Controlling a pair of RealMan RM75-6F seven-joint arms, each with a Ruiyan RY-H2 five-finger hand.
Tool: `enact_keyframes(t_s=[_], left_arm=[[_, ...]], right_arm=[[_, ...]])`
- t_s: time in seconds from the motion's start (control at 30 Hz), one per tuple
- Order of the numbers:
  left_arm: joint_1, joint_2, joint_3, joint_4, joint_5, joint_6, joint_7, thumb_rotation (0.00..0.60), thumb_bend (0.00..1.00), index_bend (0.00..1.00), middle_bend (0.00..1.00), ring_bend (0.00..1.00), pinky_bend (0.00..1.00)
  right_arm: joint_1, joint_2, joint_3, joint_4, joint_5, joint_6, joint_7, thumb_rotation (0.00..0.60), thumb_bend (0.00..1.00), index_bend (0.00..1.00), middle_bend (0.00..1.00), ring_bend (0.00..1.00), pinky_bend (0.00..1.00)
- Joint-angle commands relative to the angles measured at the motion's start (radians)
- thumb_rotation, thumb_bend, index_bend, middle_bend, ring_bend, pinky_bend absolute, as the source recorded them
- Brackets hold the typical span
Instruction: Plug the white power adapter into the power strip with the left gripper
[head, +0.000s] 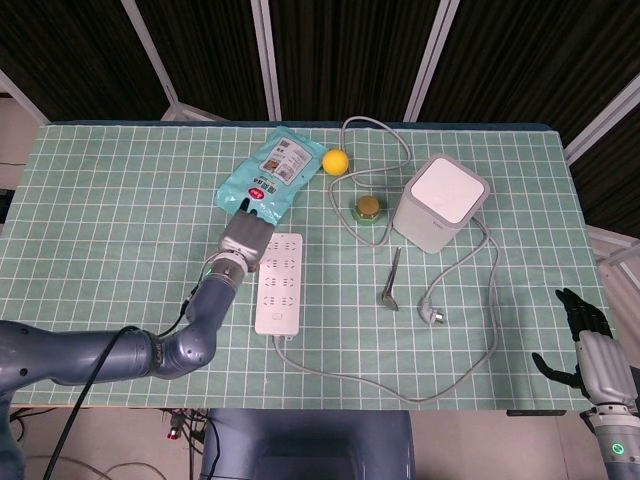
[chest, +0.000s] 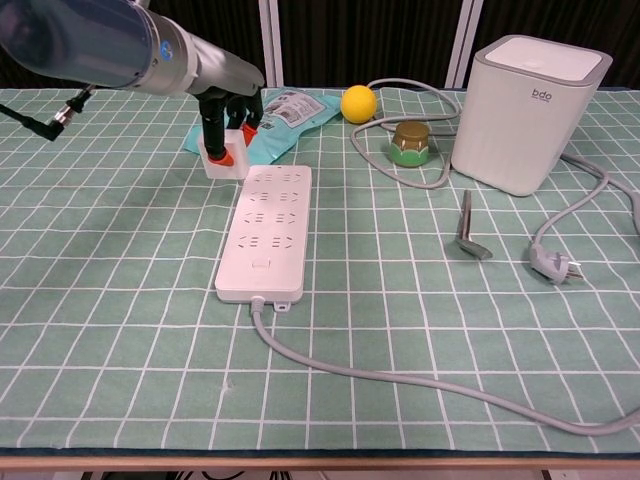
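Observation:
My left hand (chest: 226, 118) (head: 243, 236) grips the small white power adapter (chest: 223, 160) and carries it above the cloth, just left of the far end of the power strip. The white power strip (chest: 267, 228) (head: 279, 281) lies flat in the middle of the table, its grey cable (chest: 400, 377) running off to the right. In the head view the hand hides the adapter. My right hand (head: 587, 340) hangs over the table's right front corner, fingers apart and holding nothing.
A teal snack bag (chest: 262, 122) lies right behind the left hand. A yellow ball (chest: 358, 103), a small green jar (chest: 409, 143), a white box appliance (chest: 526, 98) with its cord and plug (chest: 551, 263), and a grey metal tool (chest: 467, 236) sit to the right.

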Motion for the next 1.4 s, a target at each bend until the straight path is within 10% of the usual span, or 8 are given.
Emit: enact_keyframes(t_s=[0.03,0.53,1.4], left_arm=[[-0.041,-0.02,0.008,0.026,-0.044,-0.003,0.034,0.6,0.51,0.67,0.69,0.18,0.01],[-0.154,-0.077,0.024,0.093,-0.23,0.059,0.173,0.6,0.53,0.67,0.7,0.19,0.01],[-0.157,-0.136,-0.006,0.15,-0.228,0.052,0.202,0.6,0.53,0.68,0.71,0.19,0.01]], right_arm=[[0.0,0.001,0.0,-0.002,0.002,-0.003,0.003,0.6,0.34,0.0,0.0,0.0,0.0],[0.003,0.009,0.002,-0.009,0.013,-0.017,0.02,0.6,0.34,0.0,0.0,0.0,0.0],[0.003,0.015,0.003,-0.014,0.018,-0.022,0.03,0.6,0.34,0.0,0.0,0.0,0.0]])
